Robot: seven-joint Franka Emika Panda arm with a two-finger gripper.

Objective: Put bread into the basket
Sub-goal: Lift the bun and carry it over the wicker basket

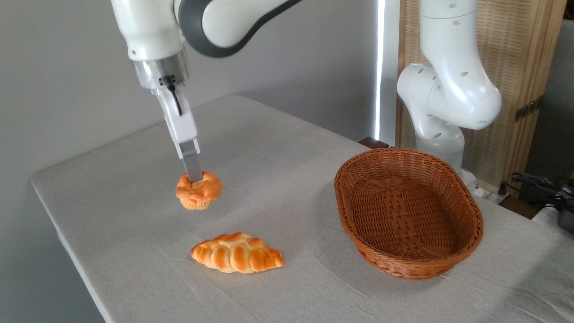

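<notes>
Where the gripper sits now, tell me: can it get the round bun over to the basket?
Probably yes. The gripper has already closed on the bun and lifted it. The tablecloth toward the empty basket is bare; the braided loaf lies nearer the camera.

- Bun (198, 192): small, round, golden-orange, with a knotted top and ridged base. It hangs upright from the gripper above the table's left-centre, well left of the basket.
- Basket (466, 211): large oval of reddish-brown wicker with raised sides, resting open side up on the table's right part.
</notes>
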